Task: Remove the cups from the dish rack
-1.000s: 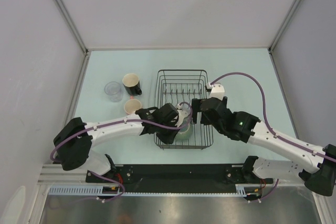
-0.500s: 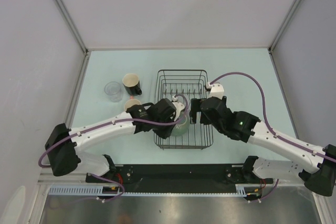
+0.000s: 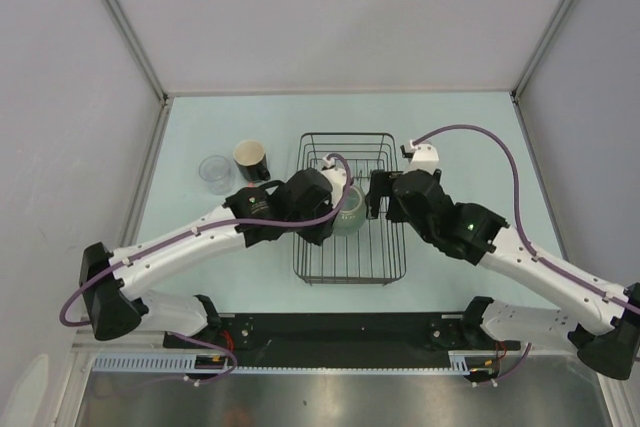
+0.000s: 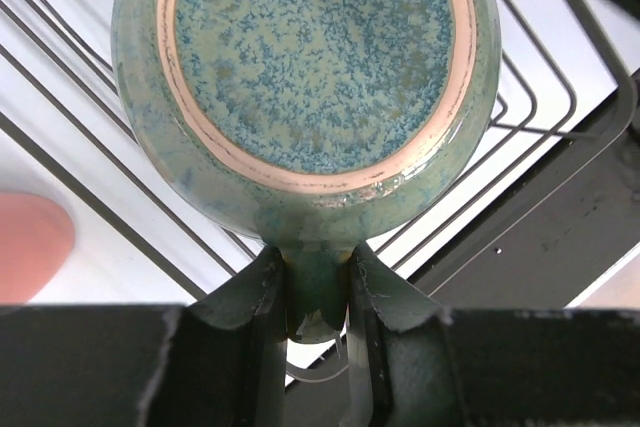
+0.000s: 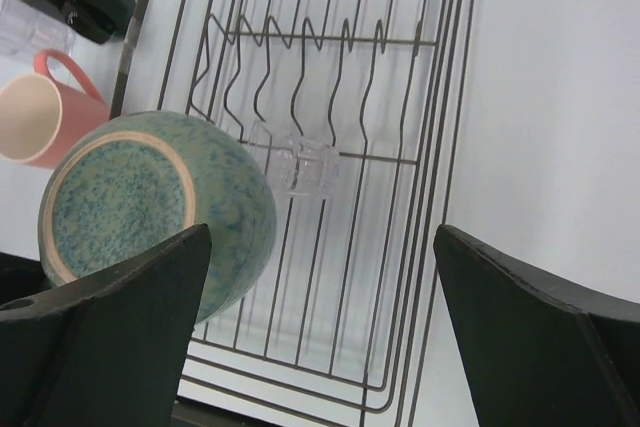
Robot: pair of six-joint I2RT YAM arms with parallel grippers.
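Left claw [image 4: 318, 285] pinched narrowly on the handle of the sage-green mug [image 4: 315, 57]; right claw [image 5: 322, 237] spread wide, holding nothing.
The mug juts from the fingertips, base toward the wrist camera, tipped over the dish rack [image 3: 349, 134]; the right claw hovers just beside it above a clear tumbler [image 5: 305, 167] in the rack.
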